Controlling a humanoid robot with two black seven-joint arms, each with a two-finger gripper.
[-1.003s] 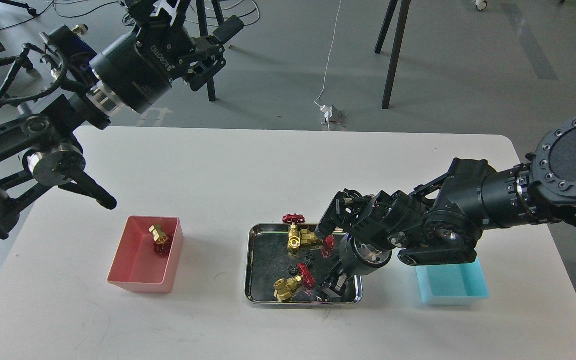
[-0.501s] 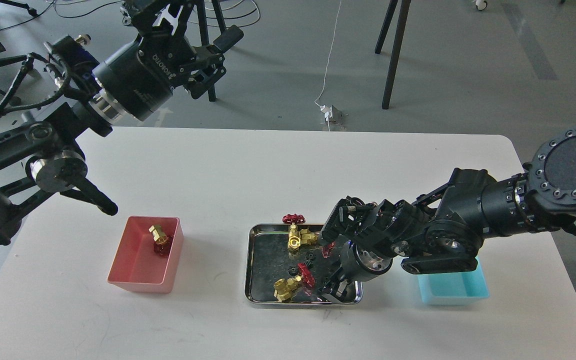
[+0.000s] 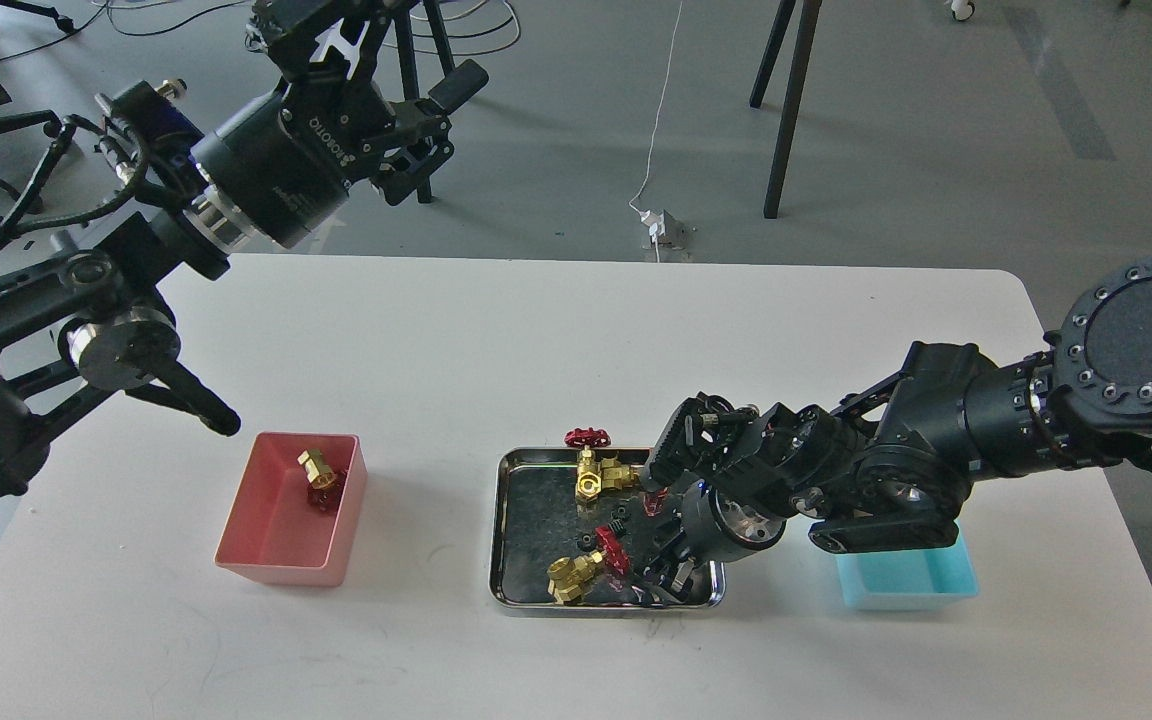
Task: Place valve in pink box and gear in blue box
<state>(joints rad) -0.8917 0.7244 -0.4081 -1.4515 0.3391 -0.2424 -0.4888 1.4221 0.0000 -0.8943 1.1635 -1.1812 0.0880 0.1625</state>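
Observation:
A brass valve [image 3: 317,475] lies in the pink box [image 3: 276,555] at the left. The steel tray [image 3: 508,530] holds a valve [image 3: 596,472] at its far edge and another [image 3: 581,570] at its near edge. A third red handwheel [image 3: 651,502] is mostly hidden by my right arm. Two tiny black gears [image 3: 617,520] [image 3: 588,541] lie between the valves. My right gripper [image 3: 662,585] points down into the tray's near right corner; its dark fingers cannot be told apart. The blue box [image 3: 911,590] is half hidden under my right arm. My left gripper [image 3: 433,125] is open and empty, high beyond the table's far left.
My left arm's elbow link [image 3: 186,395] hangs just behind the pink box. Tripod legs [image 3: 786,110] and a cable with a plug [image 3: 661,225] are on the floor beyond the table's far edge [image 3: 576,262].
My right gripper has sunk a little lower. My left arm has drifted slightly down. The valves and gears have not moved.

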